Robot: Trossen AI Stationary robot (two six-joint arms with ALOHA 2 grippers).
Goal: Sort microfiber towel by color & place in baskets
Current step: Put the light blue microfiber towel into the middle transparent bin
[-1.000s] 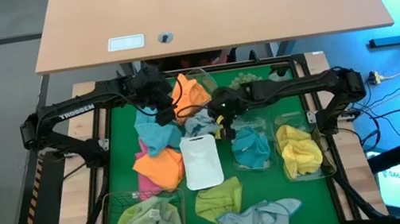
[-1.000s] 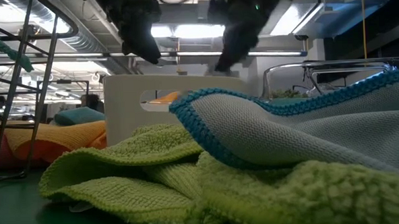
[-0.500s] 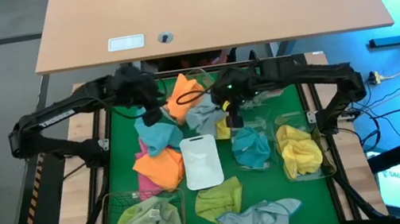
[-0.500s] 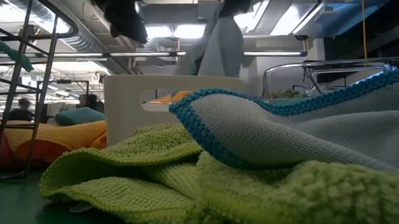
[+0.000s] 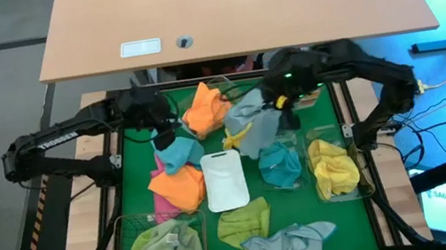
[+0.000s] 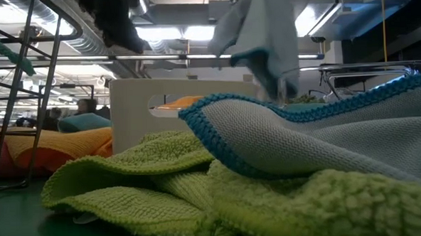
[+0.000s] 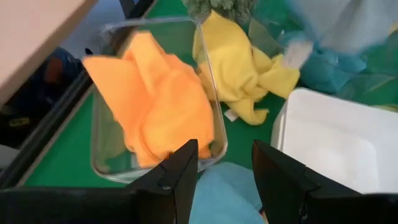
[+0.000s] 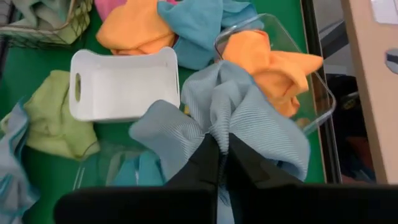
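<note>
Carrying step: right hand point(image 8: 219, 149) pinched shut on a grey-blue towel point(image 5: 252, 127), lifted above the table. Left hand point(image 7: 225, 163), parted, empty. Next: find its matching basket.

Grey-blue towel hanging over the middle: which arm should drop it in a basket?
Right. Its pincer is shut on the grey-blue towel, lifted above the tubs. The left pincer is open and empty, beside the orange towel's tub.
</note>
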